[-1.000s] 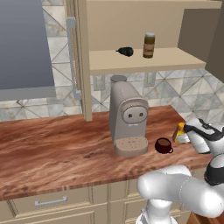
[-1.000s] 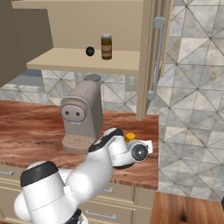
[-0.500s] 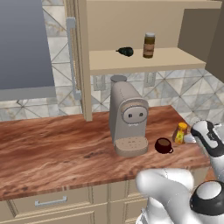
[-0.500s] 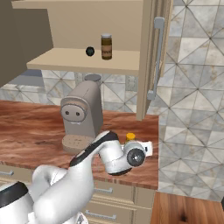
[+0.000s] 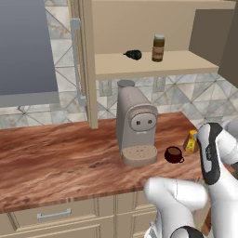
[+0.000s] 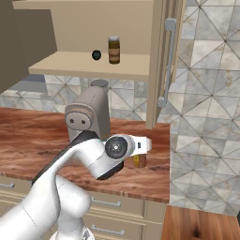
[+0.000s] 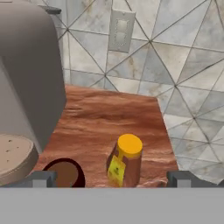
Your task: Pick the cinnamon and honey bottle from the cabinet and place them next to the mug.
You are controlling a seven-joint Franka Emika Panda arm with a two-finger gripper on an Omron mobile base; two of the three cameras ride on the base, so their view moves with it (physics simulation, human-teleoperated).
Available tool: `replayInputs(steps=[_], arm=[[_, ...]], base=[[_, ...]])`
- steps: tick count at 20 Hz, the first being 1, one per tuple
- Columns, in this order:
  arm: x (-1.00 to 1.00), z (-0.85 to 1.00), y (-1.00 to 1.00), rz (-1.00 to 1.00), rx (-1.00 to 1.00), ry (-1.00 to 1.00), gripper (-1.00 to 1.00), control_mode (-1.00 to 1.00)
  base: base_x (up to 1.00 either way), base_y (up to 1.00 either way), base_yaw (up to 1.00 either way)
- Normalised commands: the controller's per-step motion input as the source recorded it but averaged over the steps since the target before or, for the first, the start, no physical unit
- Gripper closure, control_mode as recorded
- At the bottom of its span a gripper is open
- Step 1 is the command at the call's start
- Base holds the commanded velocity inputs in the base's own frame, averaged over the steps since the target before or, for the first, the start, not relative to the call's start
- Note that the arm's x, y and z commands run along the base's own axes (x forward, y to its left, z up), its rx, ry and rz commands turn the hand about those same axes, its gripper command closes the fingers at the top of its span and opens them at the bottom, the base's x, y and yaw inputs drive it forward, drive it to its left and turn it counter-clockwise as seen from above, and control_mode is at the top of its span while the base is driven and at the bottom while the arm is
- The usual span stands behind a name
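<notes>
The end effector (image 7: 111, 177) stands wide open, holding nothing. The small orange-yellow honey bottle (image 7: 124, 161) stands on the reddish wood-grain counter (image 7: 109, 118) just beside the squat dark-brown mug (image 7: 64, 173). The brown cylindrical cinnamon jar (image 5: 158, 48) stands on the beige cabinet shelf (image 5: 153, 64).

**Tiled kitchen corner with a wood-grain counter**

A reddish-brown wood-grain countertop (image 5: 60, 153) runs along the wall, over beige drawers (image 5: 53, 214) with slim metal handles. The wall (image 6: 206, 84) behind is clad in pale grey and cream tiles cut into triangles, and a cream outlet plate (image 7: 120, 30) is set into it above the counter. A large flat grey panel (image 5: 25, 46) hangs at upper left in the left base view. Warm brown wooden floor (image 6: 201, 225) shows past the counter's end. The light is soft and even.
</notes>
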Motion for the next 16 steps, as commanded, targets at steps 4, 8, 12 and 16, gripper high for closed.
replayInputs(steps=[4,8,12,16], arm=[[-0.50,1.00,0.53,-0.07,0.00,0.17,-1.00,-1.00],[-0.68,1.00,0.62,-0.06,0.00,0.05,-1.00,-1.00],[-0.33,1.00,0.49,-0.11,0.00,0.00,-1.00,-1.00],[-0.16,1.00,0.44,-0.11,0.00,0.00,-1.00,-1.00]], base=[[0.00,0.00,0.00],[0.00,0.00,0.00],[0.00,0.00,0.00],[0.00,0.00,0.00]])
